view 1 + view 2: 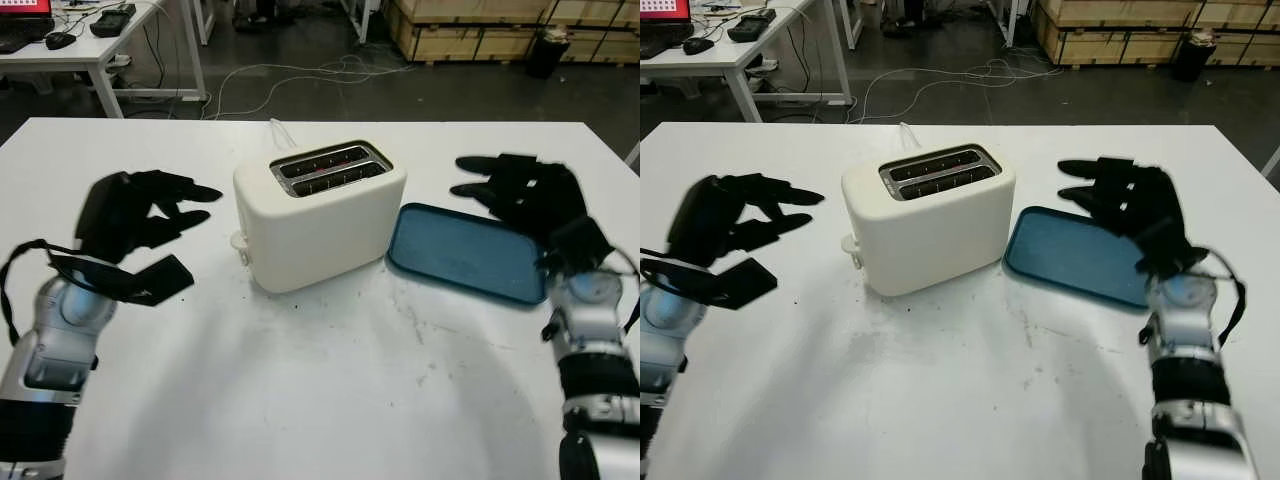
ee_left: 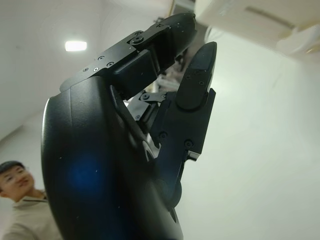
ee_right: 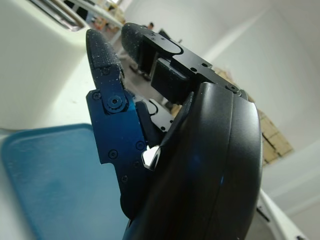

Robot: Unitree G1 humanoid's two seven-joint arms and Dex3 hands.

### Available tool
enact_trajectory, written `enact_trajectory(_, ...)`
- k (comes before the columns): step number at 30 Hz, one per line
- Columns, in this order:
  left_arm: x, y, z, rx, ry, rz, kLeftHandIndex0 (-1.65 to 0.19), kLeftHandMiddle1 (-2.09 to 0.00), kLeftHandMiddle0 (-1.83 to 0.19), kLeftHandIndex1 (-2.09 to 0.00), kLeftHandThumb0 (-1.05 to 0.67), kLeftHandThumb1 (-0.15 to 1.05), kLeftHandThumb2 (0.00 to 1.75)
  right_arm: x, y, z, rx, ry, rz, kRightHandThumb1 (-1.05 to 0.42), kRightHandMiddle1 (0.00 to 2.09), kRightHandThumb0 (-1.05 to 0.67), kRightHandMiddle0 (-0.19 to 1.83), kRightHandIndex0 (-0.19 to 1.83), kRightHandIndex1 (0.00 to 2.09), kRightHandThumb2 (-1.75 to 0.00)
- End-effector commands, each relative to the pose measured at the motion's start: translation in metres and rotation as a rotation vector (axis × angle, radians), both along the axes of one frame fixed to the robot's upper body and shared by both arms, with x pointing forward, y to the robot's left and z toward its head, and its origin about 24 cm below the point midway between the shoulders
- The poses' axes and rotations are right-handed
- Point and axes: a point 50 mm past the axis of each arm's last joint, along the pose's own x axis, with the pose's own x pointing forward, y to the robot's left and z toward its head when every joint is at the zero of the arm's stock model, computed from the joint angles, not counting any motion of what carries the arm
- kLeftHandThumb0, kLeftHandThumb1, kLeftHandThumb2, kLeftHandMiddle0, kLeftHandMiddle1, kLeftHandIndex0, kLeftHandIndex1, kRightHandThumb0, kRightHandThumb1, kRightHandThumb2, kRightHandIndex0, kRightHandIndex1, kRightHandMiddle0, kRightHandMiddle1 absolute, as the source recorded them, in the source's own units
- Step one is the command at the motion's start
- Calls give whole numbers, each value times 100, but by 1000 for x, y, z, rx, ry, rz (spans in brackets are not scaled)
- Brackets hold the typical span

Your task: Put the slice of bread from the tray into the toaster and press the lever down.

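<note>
In the left eye view, a cream toaster (image 1: pixel 320 215) stands in the middle of the white table (image 1: pixel 330 400). Its two slots face up, and its lever (image 1: pixel 238 241) is on the near left corner, low down. Just right of the toaster lies a blue tray (image 1: pixel 465 252); I see no bread on it, and I cannot tell whether a slice is in the slots. The left hand (image 1: pixel 140 215) is open, left of the toaster and apart from it. The right hand (image 1: pixel 525 195) is open above the far right end of the tray.

The right eye view shows the same scene.

In the left wrist view, the left hand's fingers (image 2: pixel 195 85) reach toward the toaster and hold nothing. A person (image 2: pixel 22 200) is visible behind.

In the right wrist view, the right hand's fingers (image 3: pixel 105 55) are empty over the tray.
</note>
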Motion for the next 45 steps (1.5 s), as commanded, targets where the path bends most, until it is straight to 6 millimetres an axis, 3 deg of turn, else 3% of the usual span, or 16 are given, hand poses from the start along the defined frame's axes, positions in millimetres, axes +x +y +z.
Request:
enact_trajectory(1, 2, 4, 10, 55, -2, 14, -114, -120, -78, -2, -35, 82, 0, 7, -3, 13, -58, -6, -11, -83, 1, -55, 105, 106, 20, 0)
enact_trajectory(5, 8, 10, 18, 140, 63, 27, -113, -103, -78, -1, -41, 82, 0, 17, -4, 28, -154, -23, -10, -81, 1, -55, 107, 108, 21, 0)
enact_trajectory(11, 15, 11, 28, 211, 126, 21, -112, -95, -78, -1, -44, 80, 0, 32, 0, 41, -309, 10, 2, -81, 1, -59, 107, 113, 22, -1)
enact_trajectory(20, 29, 5, 47, 232, 127, 26, -114, -88, -81, -1, -40, 81, 0, 49, 10, 47, -410, 102, 15, -80, 0, -62, 101, 107, 17, 0)
enact_trajectory(32, 43, -4, 43, 273, 165, 18, -116, -88, -82, -2, -39, 82, 1, 57, 22, 57, -510, 103, 42, -79, 0, -61, 100, 104, 18, 0)
enact_trajectory(45, 42, -10, 35, 269, 161, -17, -118, -94, -84, -3, -37, 81, 0, 58, 23, 62, -526, 90, 26, -78, 0, -55, 100, 100, 20, 0)
